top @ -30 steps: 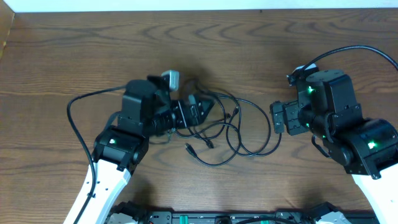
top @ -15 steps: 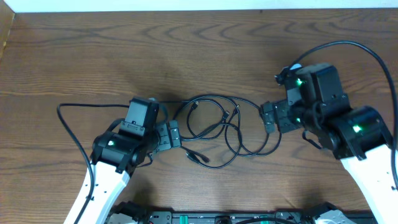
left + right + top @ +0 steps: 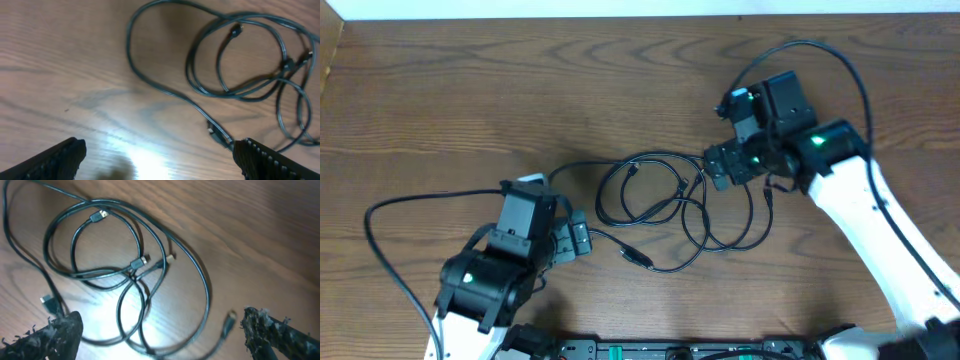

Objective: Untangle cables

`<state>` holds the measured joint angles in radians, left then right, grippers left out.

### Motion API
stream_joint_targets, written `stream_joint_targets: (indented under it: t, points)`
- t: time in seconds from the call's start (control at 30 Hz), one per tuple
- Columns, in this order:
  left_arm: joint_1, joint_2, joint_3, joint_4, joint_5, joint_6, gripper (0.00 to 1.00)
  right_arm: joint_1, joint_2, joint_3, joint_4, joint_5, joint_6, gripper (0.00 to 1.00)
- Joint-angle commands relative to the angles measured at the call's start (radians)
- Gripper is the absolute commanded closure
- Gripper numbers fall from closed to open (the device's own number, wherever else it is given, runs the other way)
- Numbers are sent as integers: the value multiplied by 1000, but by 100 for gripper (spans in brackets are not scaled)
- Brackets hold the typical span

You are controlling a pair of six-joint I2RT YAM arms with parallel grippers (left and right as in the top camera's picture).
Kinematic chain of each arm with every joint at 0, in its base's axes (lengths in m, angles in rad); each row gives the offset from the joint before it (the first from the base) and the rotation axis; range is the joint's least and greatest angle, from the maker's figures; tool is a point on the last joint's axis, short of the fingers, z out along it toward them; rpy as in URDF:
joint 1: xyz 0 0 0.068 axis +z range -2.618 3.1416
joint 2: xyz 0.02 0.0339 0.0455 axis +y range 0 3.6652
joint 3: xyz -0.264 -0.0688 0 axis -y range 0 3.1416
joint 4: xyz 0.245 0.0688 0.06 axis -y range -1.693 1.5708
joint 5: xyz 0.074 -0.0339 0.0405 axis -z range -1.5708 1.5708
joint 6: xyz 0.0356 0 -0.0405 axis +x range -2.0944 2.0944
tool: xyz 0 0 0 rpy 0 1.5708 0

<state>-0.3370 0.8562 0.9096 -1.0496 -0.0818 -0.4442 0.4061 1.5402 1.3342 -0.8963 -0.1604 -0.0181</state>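
Observation:
The cables (image 3: 682,200) are thin black cords lying in loose overlapping loops in the middle of the wooden table, with small plugs at the ends. One plug (image 3: 638,255) lies at the front. My left gripper (image 3: 578,240) is open and empty, left of and in front of the loops. In the left wrist view the jaws (image 3: 160,165) are spread wide, with the cables (image 3: 240,95) ahead to the right. My right gripper (image 3: 718,165) is open at the tangle's right edge. In the right wrist view its jaws (image 3: 165,340) are spread above the cables (image 3: 137,265), touching none.
The left arm's thick black cable (image 3: 380,230) arcs over the table at the left. The right arm's thick cable (image 3: 820,50) loops at the back right. The table's far edge (image 3: 620,18) runs along the top.
My left gripper has pulled back from the tangle to the left and front. My right gripper has moved left and back, up to the tangle. The loops lie more spread out.

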Motion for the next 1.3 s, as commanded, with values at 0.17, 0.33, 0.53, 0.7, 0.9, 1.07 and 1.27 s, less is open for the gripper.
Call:
stream_joint_targets:
  t: [0.17,0.33,0.53,0.7,0.9,1.07,1.27]
  points:
    - [0,-76,18,-45,-95,59,2,2,229,3,116,-218,-187,3]
    - [0,-70,17,-53,-95,59,2,2,362,3,218,-236,-189,4]
    - [0,-66,17,-53,-84,58,2,2,463,3,297,-280,-189,10]
    - [0,-66,17,-53,-84,58,2,12,502,3,330,-303,-193,19]
    - [0,-66,17,-53,-84,58,2,39,508,3,355,-302,-233,52]
    - [0,-66,17,-53,-84,58,2,45,505,3,362,-283,-219,99]
    - [0,-66,17,-53,-84,58,2,26,429,7,327,-284,-208,99]
